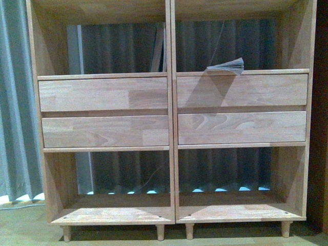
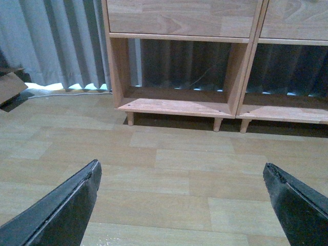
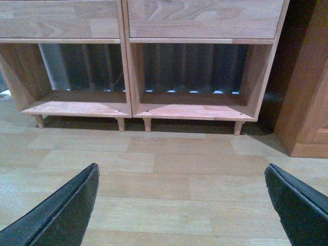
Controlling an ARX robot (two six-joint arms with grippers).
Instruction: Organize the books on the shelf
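The light-wood shelf (image 1: 173, 113) fills the front view, two columns with drawer-front panels across the middle and short round legs. One thin book (image 1: 228, 66) lies flat in the upper right compartment, its pages fanned toward me. A slim book (image 1: 158, 51) leans against the divider in the upper left compartment. The other books are out of view. Neither gripper shows in the front view. My left gripper (image 2: 182, 171) is open and empty above the wooden floor, facing the shelf's lower left compartment (image 2: 177, 77). My right gripper (image 3: 182, 171) is open and empty, facing the lower compartments (image 3: 195, 77).
Grey curtains (image 1: 18, 102) hang behind and to the left of the shelf. A dark wooden cabinet (image 3: 310, 102) stands to the shelf's right. A cardboard piece (image 2: 10, 87) lies on the floor at the left. Wooden floor (image 3: 169, 174) stretches between the grippers and the shelf.
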